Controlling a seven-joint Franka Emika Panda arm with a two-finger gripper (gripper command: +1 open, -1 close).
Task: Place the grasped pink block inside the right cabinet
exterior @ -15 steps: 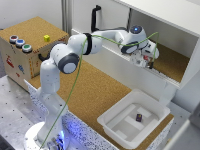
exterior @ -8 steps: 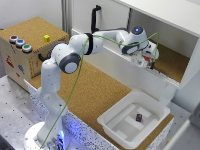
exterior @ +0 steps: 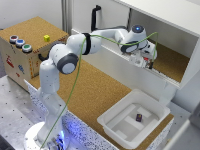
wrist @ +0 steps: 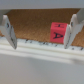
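Reaching from a round base (exterior: pixel 42 137) on a perforated metal table (exterior: pixel 12 107), stretching a white jointed arm (exterior: pixel 75 47) across a cork-brown board (exterior: pixel 95 92) toward the large white-walled cabinet compartment with a cork-brown floor (exterior: pixel 172 60). Hovering the white gripper (exterior: pixel 145 60) just over the compartment's front wall, with something tiny and reddish at its tip (too small to tell whether held). Trailing a green cable (exterior: pixel 75 85) down along the arm. Sitting nearby: a white plastic tray (exterior: pixel 117 125) holding a small dark purple cube (exterior: pixel 139 118), a cardboard-coloured box (exterior: pixel 22 55) carrying a small yellow cube (exterior: pixel 46 38) and three round buttons (exterior: pixel 20 43). Standing behind the arm, a black handle (exterior: pixel 94 17) on a white panel.
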